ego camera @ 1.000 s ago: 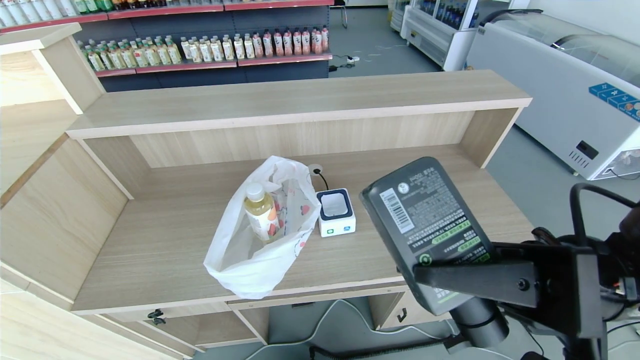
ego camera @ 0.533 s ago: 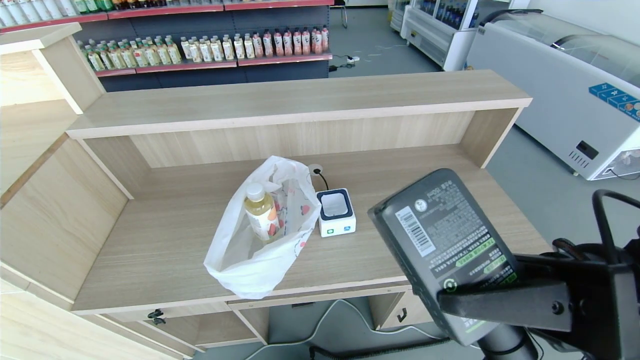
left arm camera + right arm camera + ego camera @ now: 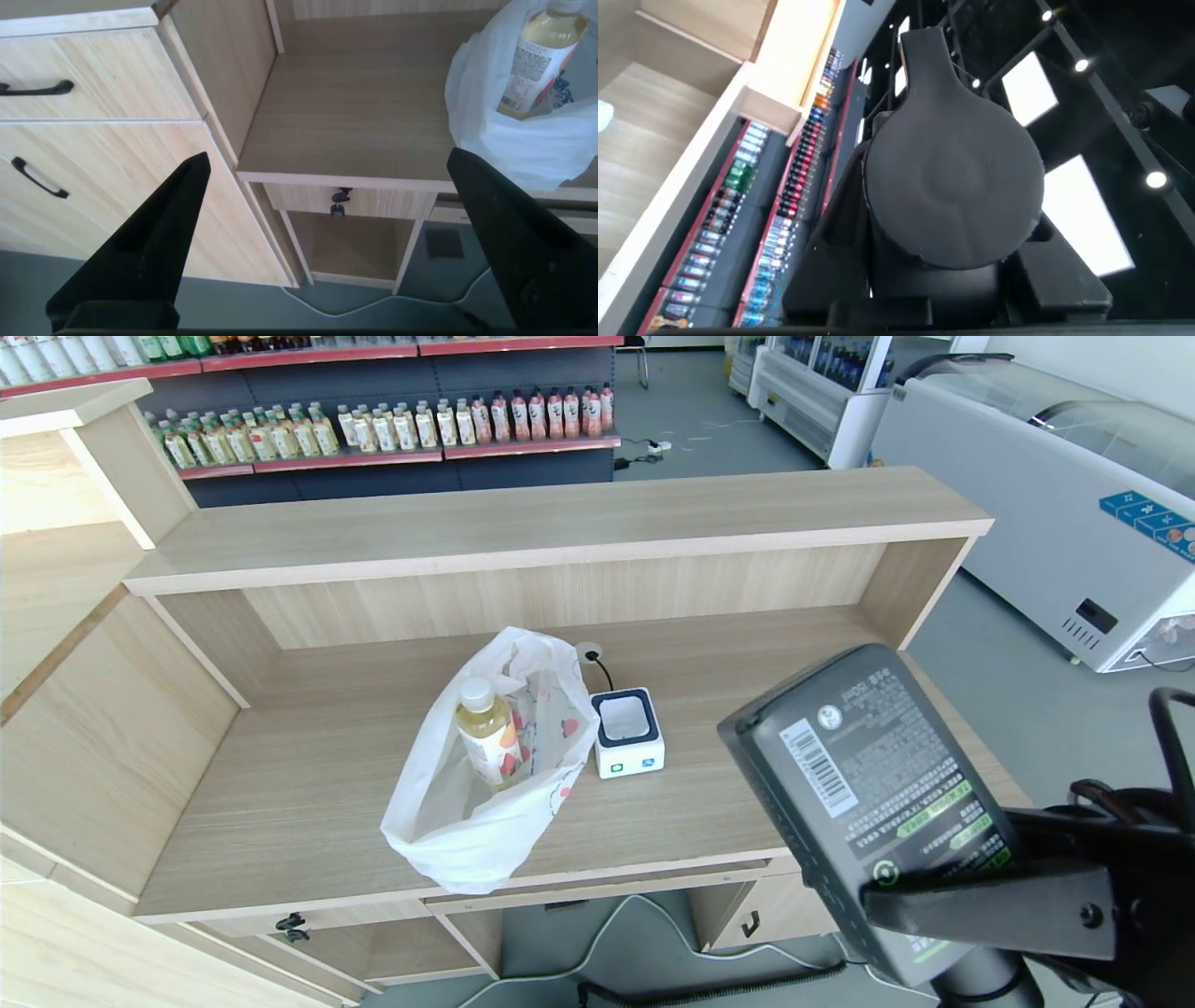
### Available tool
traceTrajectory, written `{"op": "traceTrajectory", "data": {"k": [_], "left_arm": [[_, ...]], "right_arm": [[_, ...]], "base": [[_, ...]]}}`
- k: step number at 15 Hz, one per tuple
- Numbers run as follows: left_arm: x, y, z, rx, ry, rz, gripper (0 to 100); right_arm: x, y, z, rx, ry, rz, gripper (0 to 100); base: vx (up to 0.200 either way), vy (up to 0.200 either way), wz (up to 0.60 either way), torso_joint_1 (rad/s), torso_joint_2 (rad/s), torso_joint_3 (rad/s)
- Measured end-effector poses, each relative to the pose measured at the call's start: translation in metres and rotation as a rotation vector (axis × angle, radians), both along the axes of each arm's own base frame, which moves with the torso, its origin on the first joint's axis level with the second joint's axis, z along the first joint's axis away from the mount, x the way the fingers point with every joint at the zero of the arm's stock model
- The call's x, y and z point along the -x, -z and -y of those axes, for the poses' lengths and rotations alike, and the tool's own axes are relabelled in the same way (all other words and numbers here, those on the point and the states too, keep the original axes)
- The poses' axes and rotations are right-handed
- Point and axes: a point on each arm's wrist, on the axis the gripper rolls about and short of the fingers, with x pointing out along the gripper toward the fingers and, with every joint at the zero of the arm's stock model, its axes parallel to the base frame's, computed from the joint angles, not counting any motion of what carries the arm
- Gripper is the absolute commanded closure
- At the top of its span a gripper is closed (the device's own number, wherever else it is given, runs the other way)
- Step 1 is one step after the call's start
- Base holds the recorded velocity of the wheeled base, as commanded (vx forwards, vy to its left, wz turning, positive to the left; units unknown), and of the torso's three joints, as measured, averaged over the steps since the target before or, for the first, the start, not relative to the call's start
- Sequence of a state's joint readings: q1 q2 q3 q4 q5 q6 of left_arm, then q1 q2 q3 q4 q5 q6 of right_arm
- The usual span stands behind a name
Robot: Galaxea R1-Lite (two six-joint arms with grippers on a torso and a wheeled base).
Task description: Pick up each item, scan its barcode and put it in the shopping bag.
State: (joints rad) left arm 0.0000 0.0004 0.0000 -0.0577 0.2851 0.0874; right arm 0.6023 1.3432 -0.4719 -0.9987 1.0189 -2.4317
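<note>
Gripping a dark container point(image 3: 868, 784) low at the robot's right, the right gripper point(image 3: 910, 910) in the head view has it clamped just off the desk's point(image 3: 308, 756) front right corner, with the barcode point(image 3: 819, 767) turned upward. The scanner point(image 3: 627, 733) sits well apart from it on the desk, just beside the shopping bag point(image 3: 467, 831), which already has a tea bottle point(image 3: 487, 733) in it. From the left wrist, the left gripper point(image 3: 327, 157) hangs with its fingers spread wide and nothing between them, above the height of the desktop near the bag. From the right wrist, the container point(image 3: 952, 187) sits wedged between the fingers. Scanning looks to be the step in hand. Next, the label likely needs turning down over the scanner window.
</note>
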Motion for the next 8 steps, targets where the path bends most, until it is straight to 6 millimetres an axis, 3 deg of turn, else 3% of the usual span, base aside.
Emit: {"op": "traceTrajectory", "data": {"k": [8], "left_arm": [[0.0,0.0,0.0,0.0,0.0,0.0,0]], "right_arm": [[0.0028,0.0044,0.008,0.055,-0.008,-0.064,100]], "base": [[0.0,0.0,0.0,0.0,0.0,0.0]]}}
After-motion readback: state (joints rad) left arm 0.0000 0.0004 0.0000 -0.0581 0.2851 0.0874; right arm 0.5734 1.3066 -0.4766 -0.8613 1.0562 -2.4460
